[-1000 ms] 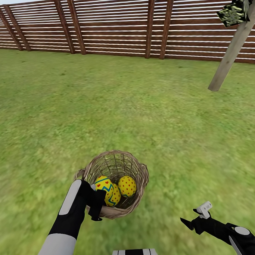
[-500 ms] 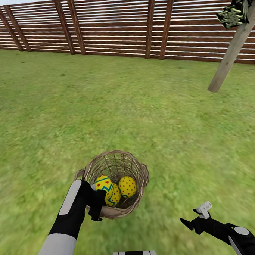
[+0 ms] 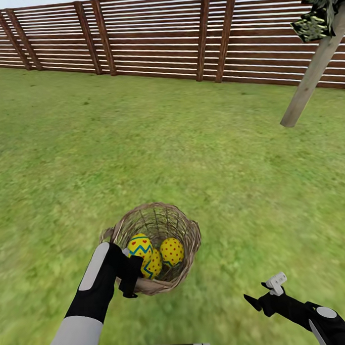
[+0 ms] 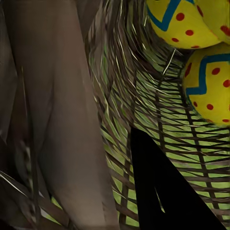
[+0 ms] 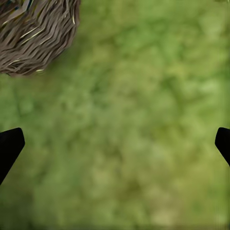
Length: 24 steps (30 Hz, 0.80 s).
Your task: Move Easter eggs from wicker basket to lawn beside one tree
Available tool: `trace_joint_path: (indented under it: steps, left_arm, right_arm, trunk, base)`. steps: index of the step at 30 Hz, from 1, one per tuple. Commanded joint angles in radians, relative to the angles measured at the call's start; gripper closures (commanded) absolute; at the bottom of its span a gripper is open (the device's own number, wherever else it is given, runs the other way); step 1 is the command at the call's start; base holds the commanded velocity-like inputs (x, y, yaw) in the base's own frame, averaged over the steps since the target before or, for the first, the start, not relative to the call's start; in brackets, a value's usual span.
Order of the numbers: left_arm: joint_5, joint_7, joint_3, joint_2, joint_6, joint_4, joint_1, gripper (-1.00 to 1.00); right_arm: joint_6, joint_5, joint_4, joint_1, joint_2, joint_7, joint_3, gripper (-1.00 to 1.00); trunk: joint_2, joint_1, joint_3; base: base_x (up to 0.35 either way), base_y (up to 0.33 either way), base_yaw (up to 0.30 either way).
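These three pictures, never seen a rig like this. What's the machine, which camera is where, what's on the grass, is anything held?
It is a simulated wheeled robot with two arms, driven by a person. The big picture looks down from its head; the other two come from cameras at each wrist. Above the lawn hangs a wicker basket with three Easter eggs inside. The left gripper is at the basket's near rim; its wrist camera looks into the basket at the eggs. It grips the rim. The right gripper is open and empty over bare grass. A tree stands far right, before a wooden fence.
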<state>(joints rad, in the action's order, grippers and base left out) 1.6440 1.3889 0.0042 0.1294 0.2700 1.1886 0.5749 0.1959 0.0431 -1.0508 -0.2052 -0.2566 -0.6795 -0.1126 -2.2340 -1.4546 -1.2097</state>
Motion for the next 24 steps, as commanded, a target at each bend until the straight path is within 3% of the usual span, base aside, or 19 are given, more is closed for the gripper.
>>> trace_joint_path:
  steps: [1, 6, 24]
  left_arm:
    - [0.000, 0.003, 0.000, 0.000, 0.015, 0.001, 0.000, 1.00]
    - [0.000, 0.002, -0.001, 0.007, 0.015, 0.001, 0.000, 1.00]
    - [0.001, 0.002, 0.000, 0.006, 0.020, 0.000, 0.000, 1.00]
  right_arm:
    - [0.006, 0.004, -0.002, 0.000, 0.001, -0.006, -0.002, -1.00]
    - [0.007, 0.000, -0.003, 0.000, 0.002, -0.006, -0.001, -1.00]
    - [0.007, 0.003, -0.003, 0.000, 0.020, -0.008, 0.000, -1.00]
  trunk:
    - [0.007, 0.004, 0.002]
    - [0.042, 0.023, 0.018]
    - [0.168, 0.092, 0.075]
  base:
    - [0.000, 0.000, 0.000]
    - [0.000, 0.000, 0.034]
    - [0.000, 0.000, 0.253]
